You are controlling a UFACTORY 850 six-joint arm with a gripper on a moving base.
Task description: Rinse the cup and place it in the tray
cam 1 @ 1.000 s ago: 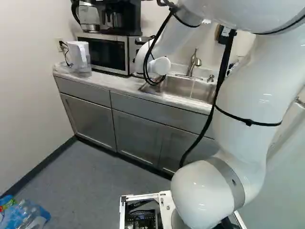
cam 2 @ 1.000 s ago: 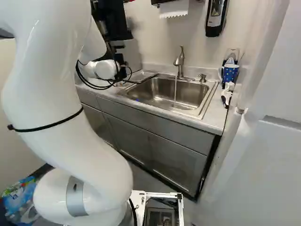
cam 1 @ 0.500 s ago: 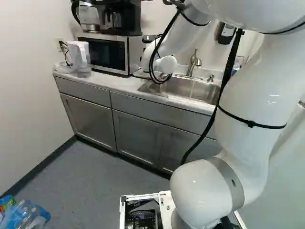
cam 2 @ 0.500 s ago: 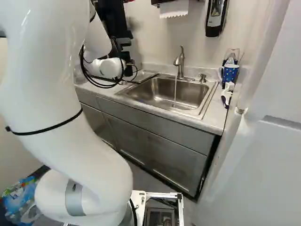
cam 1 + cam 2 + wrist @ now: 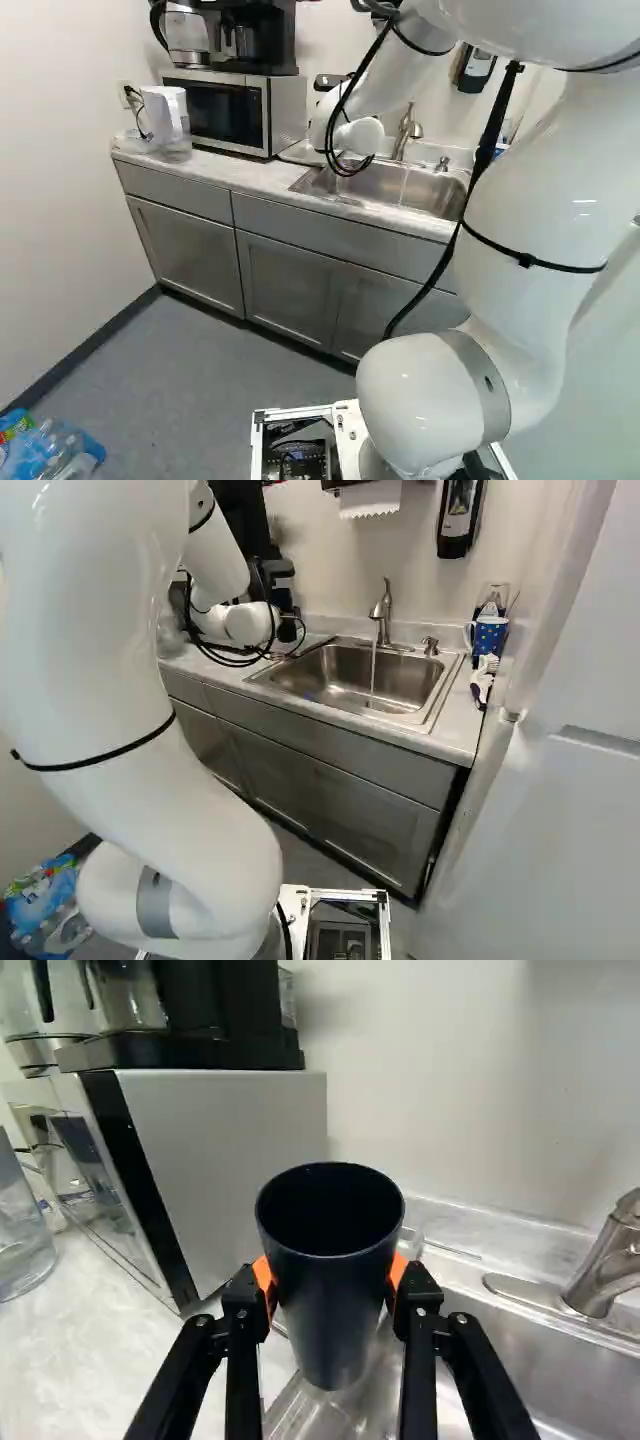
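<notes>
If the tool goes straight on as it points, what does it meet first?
Probably the wall behind the counter, near the back edge of the microwave. The cup gripped in the tool hides much of that line, and a clear item just past it might come first; depth is unclear.

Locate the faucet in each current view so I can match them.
Left base view: faucet, upper right of centre, behind the sink.
Right base view: faucet, same place behind the sink.
Wrist view: faucet, across the dark cup from the microwave.
Shared landmark: the sink.
</notes>
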